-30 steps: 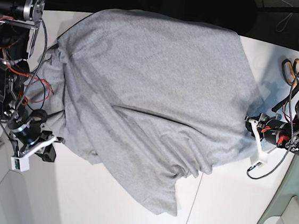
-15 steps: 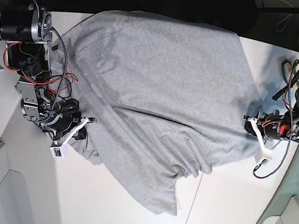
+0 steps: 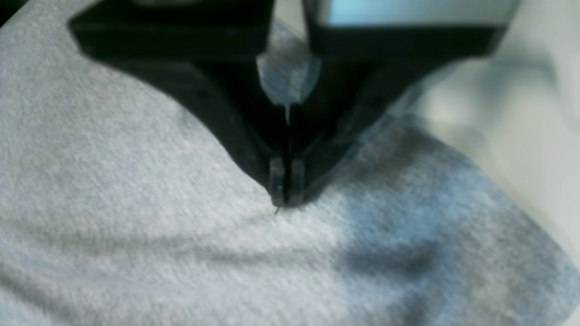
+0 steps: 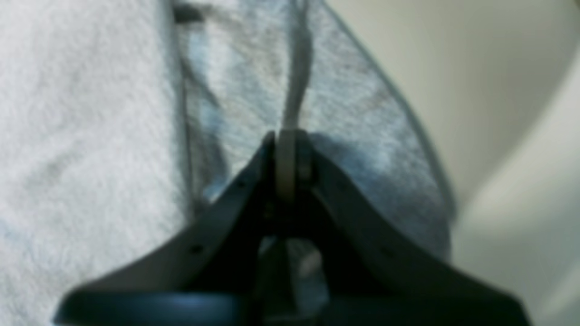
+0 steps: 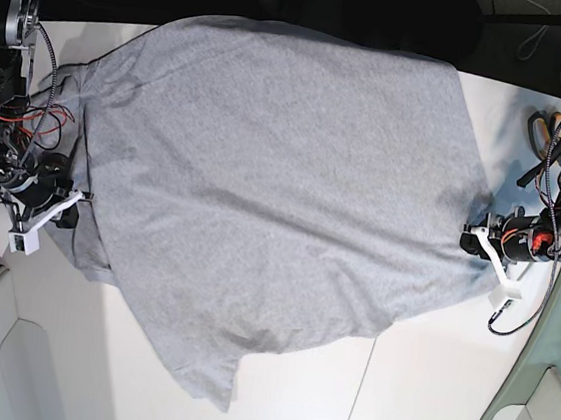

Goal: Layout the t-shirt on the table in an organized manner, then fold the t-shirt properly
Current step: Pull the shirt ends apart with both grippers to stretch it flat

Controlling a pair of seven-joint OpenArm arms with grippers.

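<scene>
On the table, your left end effector and right end effector each pinched an opposite edge of the t-shirt, spread between them.

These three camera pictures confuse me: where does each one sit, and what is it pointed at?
Base view: overhead, looking down on the large light heather-grey cotton t-shirt spread over the wide white table, both arms at its sides.
Left wrist view: on the left arm, facing past the shut left gripper onto grey cloth.
Right wrist view: on the right arm, facing past the shut right gripper, which pinches a fold of cloth.
Shared: all three show the t-shirt; the base view also shows both grippers.
</scene>
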